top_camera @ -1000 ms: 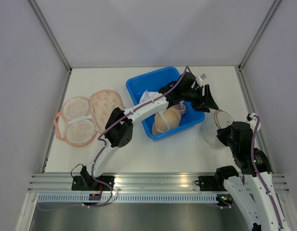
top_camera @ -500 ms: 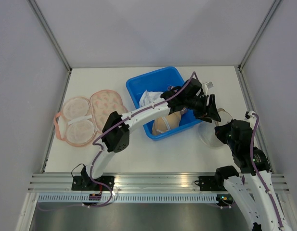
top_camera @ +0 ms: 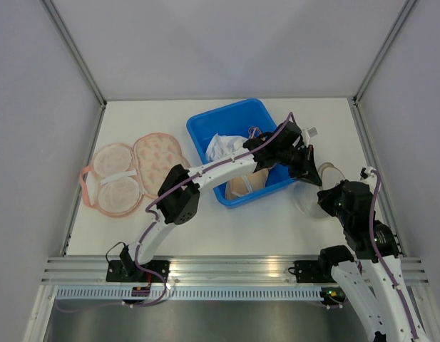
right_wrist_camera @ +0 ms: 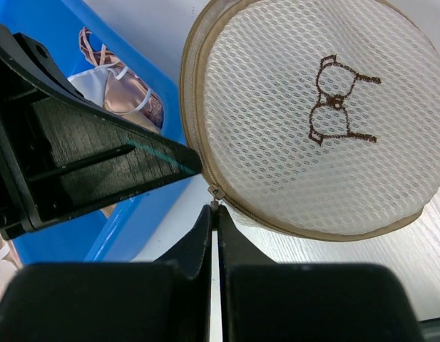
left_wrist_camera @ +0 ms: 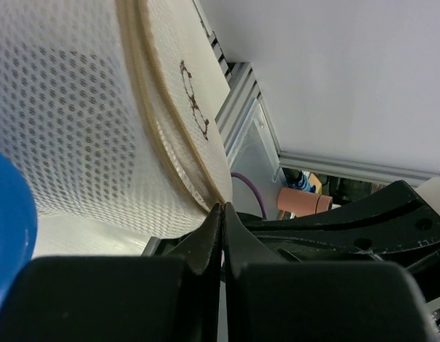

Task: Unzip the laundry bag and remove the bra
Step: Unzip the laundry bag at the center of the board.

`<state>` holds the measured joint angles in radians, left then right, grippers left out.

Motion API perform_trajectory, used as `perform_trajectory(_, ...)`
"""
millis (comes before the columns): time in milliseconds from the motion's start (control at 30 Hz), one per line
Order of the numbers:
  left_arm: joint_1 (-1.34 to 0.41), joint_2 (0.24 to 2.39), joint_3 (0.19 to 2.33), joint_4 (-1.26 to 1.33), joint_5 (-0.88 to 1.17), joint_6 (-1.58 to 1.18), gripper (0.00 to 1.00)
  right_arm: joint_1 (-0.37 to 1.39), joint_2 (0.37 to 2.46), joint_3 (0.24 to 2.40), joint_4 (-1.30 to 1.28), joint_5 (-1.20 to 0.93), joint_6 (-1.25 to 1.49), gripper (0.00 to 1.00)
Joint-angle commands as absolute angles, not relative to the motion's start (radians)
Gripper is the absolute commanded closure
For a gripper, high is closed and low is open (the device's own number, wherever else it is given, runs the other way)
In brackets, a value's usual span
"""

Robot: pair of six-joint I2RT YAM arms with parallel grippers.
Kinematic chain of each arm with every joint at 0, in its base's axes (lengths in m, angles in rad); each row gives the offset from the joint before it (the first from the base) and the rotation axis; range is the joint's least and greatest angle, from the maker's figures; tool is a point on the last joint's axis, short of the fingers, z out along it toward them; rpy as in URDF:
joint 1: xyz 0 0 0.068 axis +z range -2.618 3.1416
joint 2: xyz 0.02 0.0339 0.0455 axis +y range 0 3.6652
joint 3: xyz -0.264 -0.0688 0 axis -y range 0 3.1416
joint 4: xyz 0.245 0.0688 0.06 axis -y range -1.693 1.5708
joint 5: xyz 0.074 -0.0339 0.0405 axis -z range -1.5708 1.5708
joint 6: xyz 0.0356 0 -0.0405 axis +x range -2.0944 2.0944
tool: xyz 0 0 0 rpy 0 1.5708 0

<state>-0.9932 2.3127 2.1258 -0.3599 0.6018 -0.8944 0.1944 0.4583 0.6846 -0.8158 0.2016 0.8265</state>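
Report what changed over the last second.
The left gripper moved toward the front, by the blue bin, to the laundry bag, and its fingers closed at the bag's rim seam. The right gripper stayed shut on the zipper pull. The bag, the bin and the pink item on the left did not move.
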Motion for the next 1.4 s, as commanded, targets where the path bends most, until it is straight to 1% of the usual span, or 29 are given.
perform_trajectory(0, -0.977, 2.345, 2.157, -0.304, 0.624, -0.933, 0.98, 0.195, 0.439, 0.696, -0.842, 0.222, 0.805, 1.00)
perform_trajectory(167, -0.947, 2.367, 2.168, -0.256, 0.633, -0.960, 0.98, 0.195, 0.479, 0.733, -0.929, 0.265, 0.782, 1.00)
perform_trajectory(433, -0.920, 2.378, 2.149, -0.107, 0.663, -1.037, 0.98, 0.195, 0.471, 0.758, -0.959, 0.270, 0.788, 1.00)
perform_trajectory(633, -0.917, 2.392, 2.181, -0.129, 0.678, -1.005, 0.98, 0.195, 0.448, 0.718, -0.919, 0.249, 0.799, 1.00)
perform_trajectory(733, -0.923, 2.347, 2.174, -0.245, 0.611, -0.945, 0.81, 0.195, 0.468, 0.730, -0.891, 0.236, 0.795, 1.00)
perform_trajectory(767, -0.926, 2.333, 2.163, -0.267, 0.595, -0.933, 0.67, 0.195, 0.486, 0.738, -0.887, 0.238, 0.789, 1.00)
perform_trajectory(800, -0.928, 2.320, 2.157, -0.297, 0.578, -0.924, 0.62, 0.195, 0.494, 0.741, -0.881, 0.236, 0.788, 1.00)
perform_trajectory(867, -0.936, 2.283, 2.129, -0.311, 0.557, -0.904, 0.55, 0.195, 0.511, 0.741, -0.867, 0.233, 0.791, 1.00)
perform_trajectory(1033, -0.966, 2.255, 2.102, -0.377, 0.535, -0.871, 0.44, 0.195, 0.514, 0.736, -0.828, 0.213, 0.807, 0.99)
perform_trajectory(1067, -0.971, 2.256, 2.095, -0.379, 0.526, -0.871, 0.40, 0.195, 0.515, 0.736, -0.825, 0.207, 0.808, 0.99)
perform_trajectory(1200, -0.976, 2.273, 2.106, -0.383, 0.535, -0.884, 0.38, 0.195, 0.525, 0.735, -0.805, 0.193, 0.810, 1.00)
perform_trajectory(1333, -0.989, 2.298, 2.111, -0.327, 0.583, -0.926, 0.41, 0.195, 0.522, 0.730, -0.792, 0.184, 0.813, 1.00)
perform_trajectory(1367, -0.989, 2.305, 2.111, -0.286, 0.613, -0.940, 0.44, 0.195, 0.522, 0.730, -0.790, 0.183, 0.813, 1.00)
